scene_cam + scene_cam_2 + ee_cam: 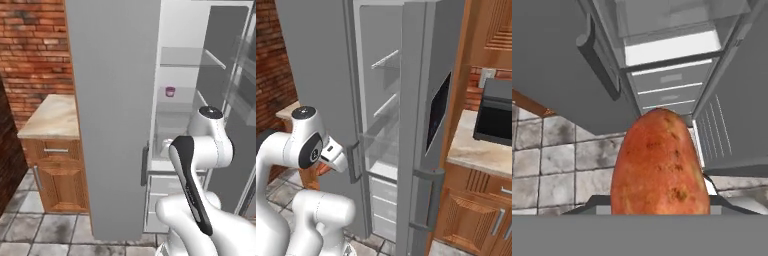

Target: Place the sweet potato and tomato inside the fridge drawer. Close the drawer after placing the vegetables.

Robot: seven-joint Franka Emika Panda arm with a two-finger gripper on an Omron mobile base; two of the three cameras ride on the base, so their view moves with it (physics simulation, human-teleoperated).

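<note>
Potato (659, 165) fills hand view, clamped in gripper (659, 207), outside fridge, drawer (667, 30) ahead. Risks: potato slipping from narrow grip; clipping door (552, 65) edge or drawer rim on approach.

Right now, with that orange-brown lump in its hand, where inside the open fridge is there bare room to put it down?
The fingers are shut on the orange-brown sweet potato. The see-through clear plastic drawer, below the glass shelves, looks bare inside. The glass shelf is free beside the small purple cup. The passage between the two grey doors is narrow.
</note>
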